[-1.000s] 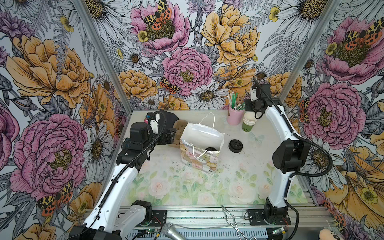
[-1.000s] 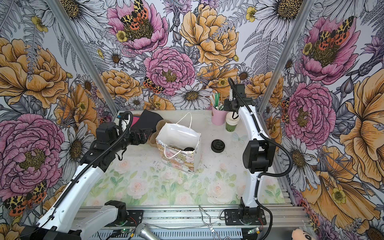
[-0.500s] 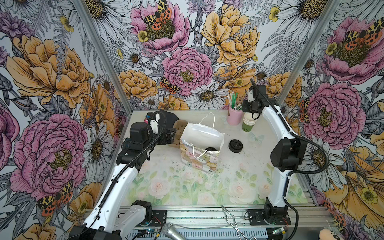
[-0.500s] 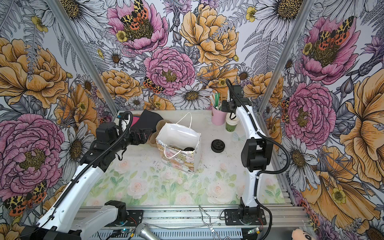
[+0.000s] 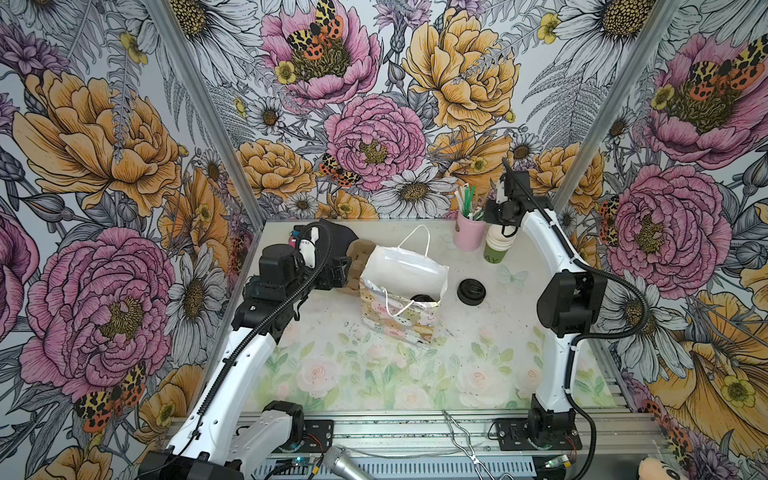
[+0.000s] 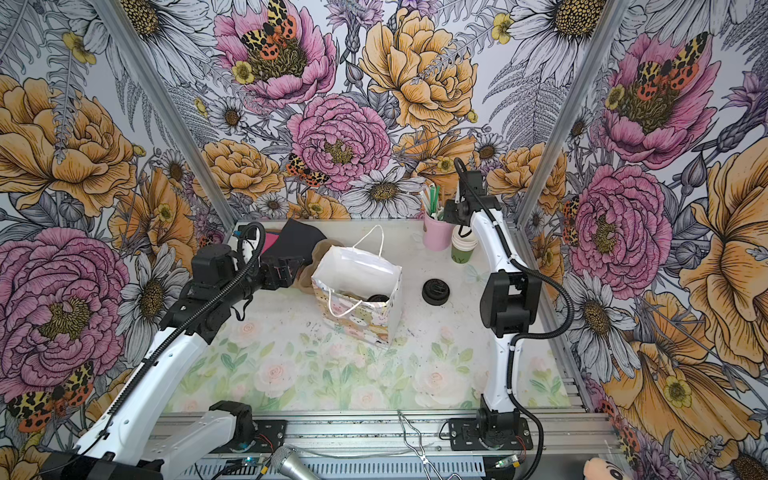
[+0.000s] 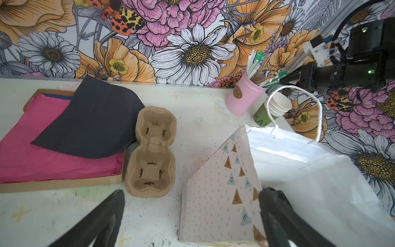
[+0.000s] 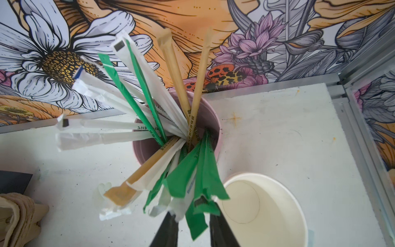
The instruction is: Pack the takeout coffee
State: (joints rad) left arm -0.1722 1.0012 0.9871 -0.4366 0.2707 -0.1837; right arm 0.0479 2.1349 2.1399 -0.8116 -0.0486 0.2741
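Note:
The takeout coffee stands inside the open gift bag [image 5: 405, 270] [image 6: 357, 266], and only its round black lid [image 5: 422, 298] [image 6: 377, 298] shows. My left gripper [image 5: 348, 272] [image 7: 190, 213] is open wide beside the bag's left side. In the left wrist view the bag's patterned corner [image 7: 224, 192] lies between its fingers. My right gripper [image 5: 490, 216] [image 8: 192, 216] hovers at the back right over the pink cup [image 5: 468, 235] [image 8: 211, 119] of wrapped straws. Its fingers stand a narrow gap apart around a hanging green straw wrapper [image 8: 198, 192], not pinching it.
A stack of lidless cups [image 5: 496, 247] [image 8: 263, 209] with a green bottom stands right of the pink cup. A loose black lid [image 5: 471, 291] lies right of the bag. A brown cup carrier [image 7: 152, 154] and a tray of pink and black tissue paper [image 7: 53, 154] sit at the back left.
The right wrist has shifted slightly over the straw cup. The left arm and the bag have not moved.

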